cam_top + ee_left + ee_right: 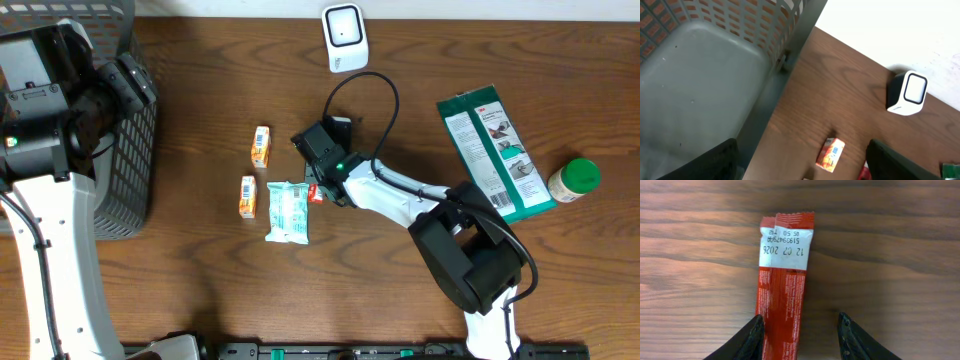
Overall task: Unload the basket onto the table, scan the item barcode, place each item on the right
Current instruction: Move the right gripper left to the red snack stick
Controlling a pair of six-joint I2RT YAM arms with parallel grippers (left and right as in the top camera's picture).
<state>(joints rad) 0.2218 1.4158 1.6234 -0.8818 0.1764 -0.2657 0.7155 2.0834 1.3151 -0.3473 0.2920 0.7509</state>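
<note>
A dark brown wooden worktop (pixel 200 290) fills the scene, with a strip of white wall (pixel 900 30) along its far edge. Near the middle lies the red foil sachet with a white printed label (pixel 785 280), flat on the wood. Its lower end sits between the fingers of the right end effector (pixel 801 330), close against one finger (pixel 756 336), with bare wood between it and the other. The jaws are parted and not clamped on it. The left end effector (pixel 801 145) hangs released and empty over the grey mesh plastic basket (pixel 135 150) at the left edge. A white box-shaped barcode scanner (pixel 343 36) stands at the far edge, well apart from the sachet. A teal-and-white plastic packet (pixel 289 212) lies just beside the sachet, and two small orange cartons (pixel 261 146) (pixel 247 196) lie left of that. A green rectangular box (pixel 493 152) and a green-lidded round jar (pixel 573 180) sit at the right.
</note>
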